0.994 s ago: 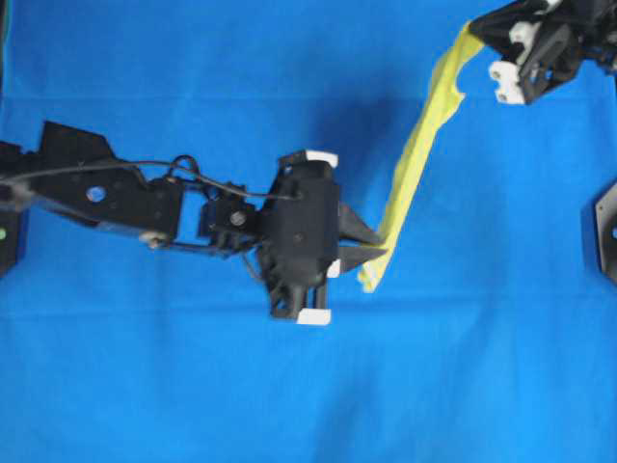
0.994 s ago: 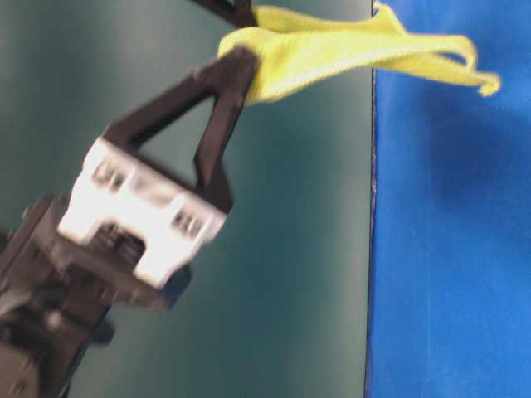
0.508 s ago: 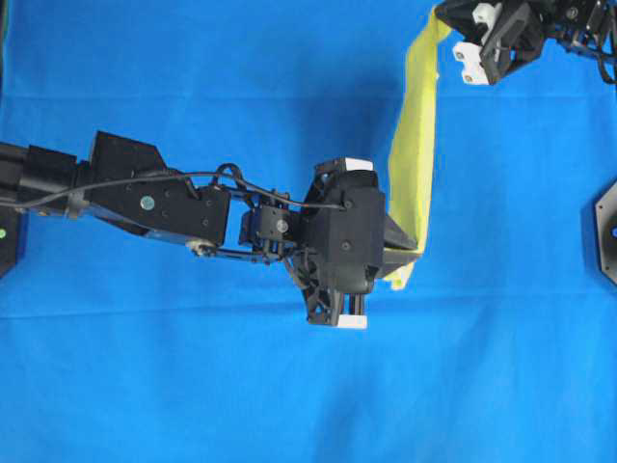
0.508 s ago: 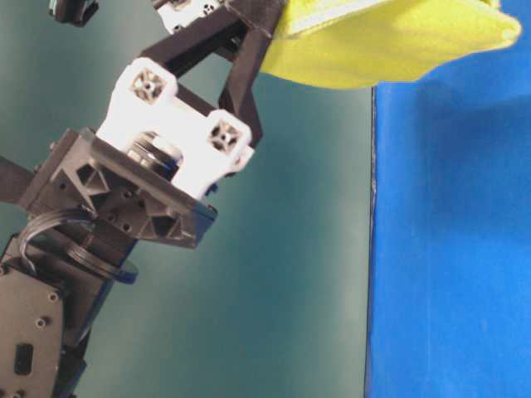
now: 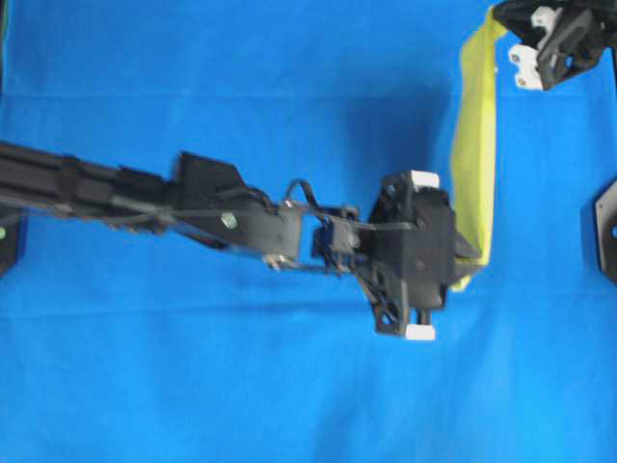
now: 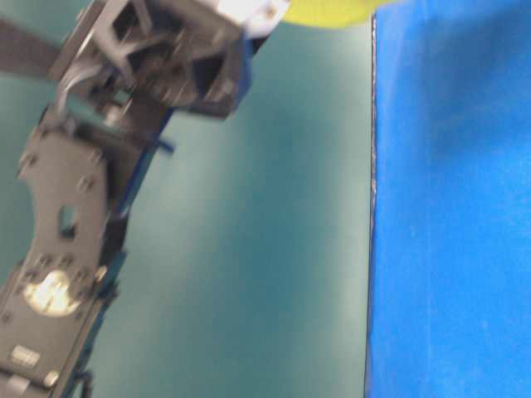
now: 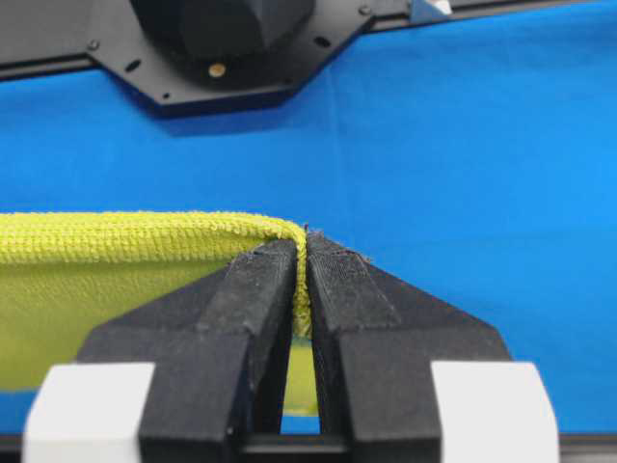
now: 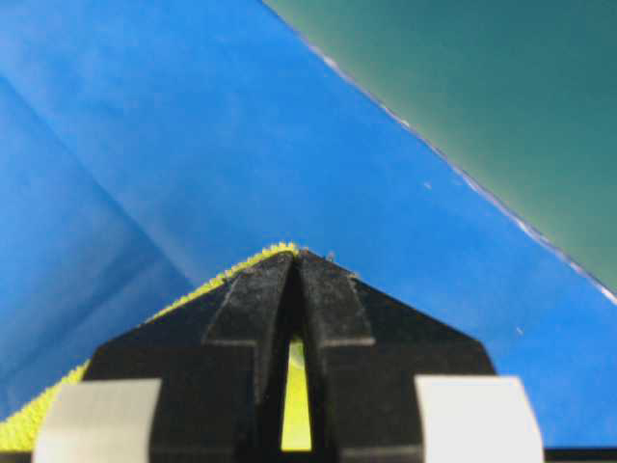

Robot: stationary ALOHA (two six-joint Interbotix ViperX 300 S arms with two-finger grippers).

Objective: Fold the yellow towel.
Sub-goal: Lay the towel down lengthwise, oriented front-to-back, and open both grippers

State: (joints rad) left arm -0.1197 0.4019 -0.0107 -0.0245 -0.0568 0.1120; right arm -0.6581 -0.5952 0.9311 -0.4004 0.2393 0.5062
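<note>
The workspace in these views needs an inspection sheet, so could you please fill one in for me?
Surface: blue cloth covers the table.
Job's things: yellow towel hangs stretched between both grippers, off the surface.
Clutter: nothing seen.
Grippers: left gripper shut on a towel corner; right gripper shut on another part of its edge.
Cables: thin black cable loops along the left arm near the wrist.
Surroundings: dark green wall behind the table edge.

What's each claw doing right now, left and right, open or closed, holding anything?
Left claw: closed, pinching the yellow towel by its hemmed edge.
Right claw: closed, gripping the same towel at its other end.
</note>
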